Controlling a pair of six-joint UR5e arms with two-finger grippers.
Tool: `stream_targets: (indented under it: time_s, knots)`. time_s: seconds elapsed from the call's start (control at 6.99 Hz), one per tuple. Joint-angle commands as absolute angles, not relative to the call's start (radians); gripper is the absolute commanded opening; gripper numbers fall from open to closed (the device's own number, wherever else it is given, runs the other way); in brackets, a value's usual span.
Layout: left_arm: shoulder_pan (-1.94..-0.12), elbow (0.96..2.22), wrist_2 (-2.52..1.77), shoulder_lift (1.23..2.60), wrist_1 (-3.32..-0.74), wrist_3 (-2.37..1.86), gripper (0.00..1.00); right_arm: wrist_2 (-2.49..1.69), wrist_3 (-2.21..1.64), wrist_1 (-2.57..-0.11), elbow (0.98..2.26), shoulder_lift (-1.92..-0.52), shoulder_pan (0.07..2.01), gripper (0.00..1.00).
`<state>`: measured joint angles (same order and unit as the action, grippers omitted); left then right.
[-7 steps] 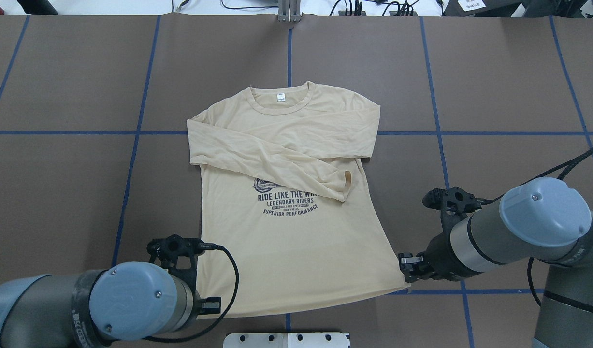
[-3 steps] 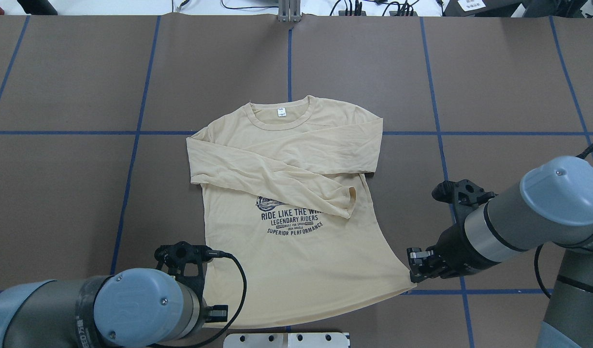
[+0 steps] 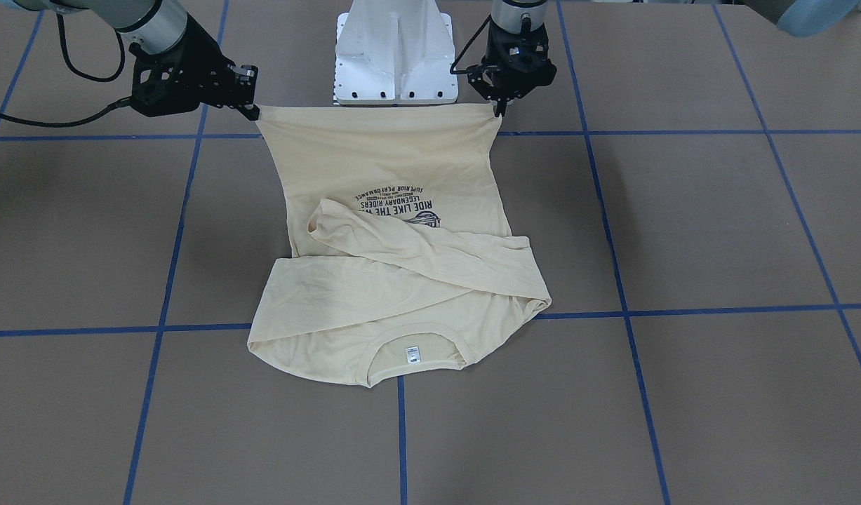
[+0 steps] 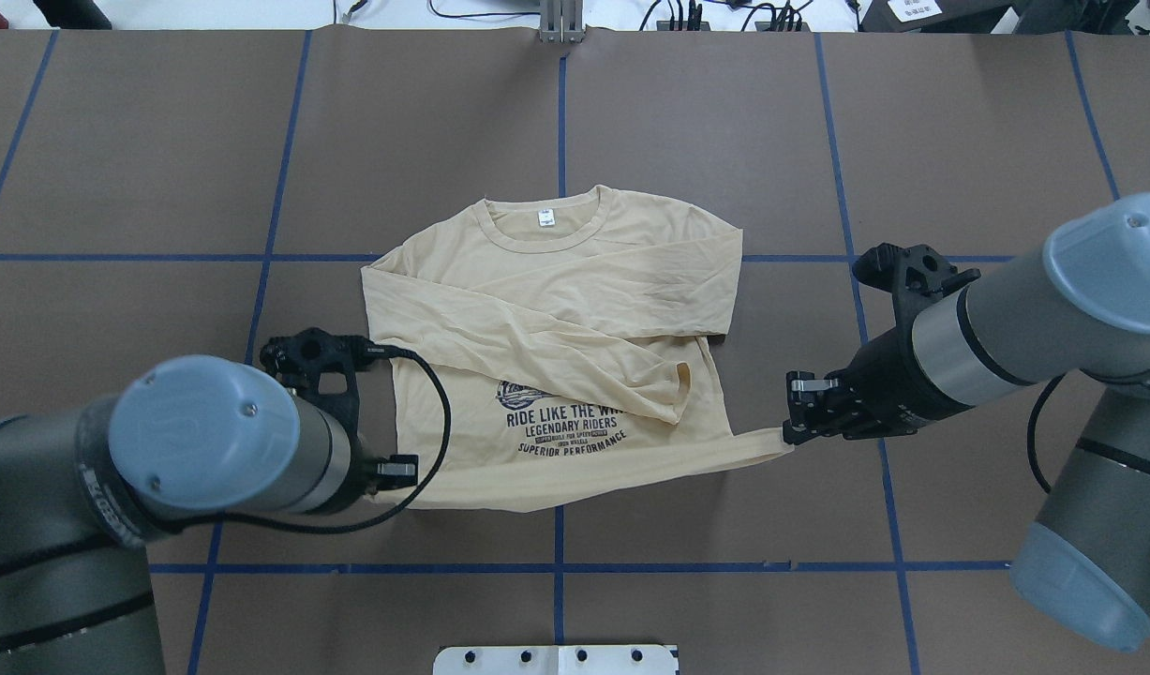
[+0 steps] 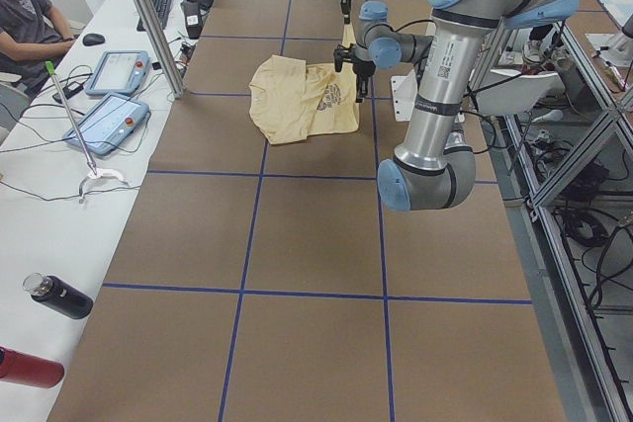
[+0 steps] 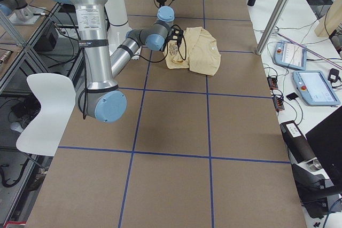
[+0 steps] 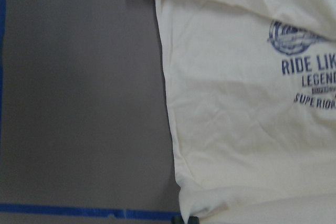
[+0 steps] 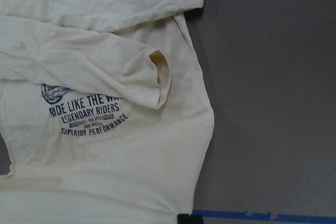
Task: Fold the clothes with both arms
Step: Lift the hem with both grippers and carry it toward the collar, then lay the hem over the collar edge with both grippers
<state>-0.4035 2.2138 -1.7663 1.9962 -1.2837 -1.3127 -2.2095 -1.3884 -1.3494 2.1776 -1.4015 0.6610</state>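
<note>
The clothes are one cream long-sleeved T-shirt (image 4: 556, 281) lying front up, collar away from the robot, both sleeves folded across the chest above the navy print (image 4: 565, 427). My left gripper (image 4: 387, 476) is shut on the hem's left corner, and my right gripper (image 4: 792, 433) is shut on the right corner. In the front-facing view the hem hangs stretched off the table between the right gripper (image 3: 251, 109) and the left gripper (image 3: 500, 106). The lower part of the T-shirt (image 3: 381, 161) slopes up from the table to them. Each wrist view looks down on the print and a side seam.
The white pedestal base (image 3: 395, 49) stands just behind the lifted hem. Blue tape lines (image 4: 560, 103) grid the brown table (image 4: 162, 141). In the exterior left view a person (image 5: 25, 17) sits at a side desk with pendants (image 5: 109, 121) and bottles (image 5: 59, 295).
Both grippers have lifted the hem corners and carried them away from the robot, toward the collar. The shirt's lower edge now stands off the table and the visible body looks shorter.
</note>
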Motion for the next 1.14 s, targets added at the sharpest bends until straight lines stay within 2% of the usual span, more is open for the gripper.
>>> stream_targets:
  time_s: [0.0,0.29,0.57,1.0]
  knots:
    - [-0.578,2.214,-1.830,2.008,-1.255,-1.172,0.00,-2.214,-1.388,-1.350,2.096,-1.274,0.757,0.00]
    - [-0.627,2.198,-1.833,2.042,-1.250,-1.169,0.00,-2.201,-1.321,-1.347,2.001,-1.192,0.814,0.00]
    - [-0.630,2.126,-1.830,2.074,-1.261,-1.170,0.00,-2.204,-1.231,-1.348,1.895,-1.145,0.902,0.00]
    - [-0.629,2.063,-1.829,2.086,-1.302,-1.170,0.00,-2.195,-1.215,-1.347,1.775,-1.060,0.919,0.00]
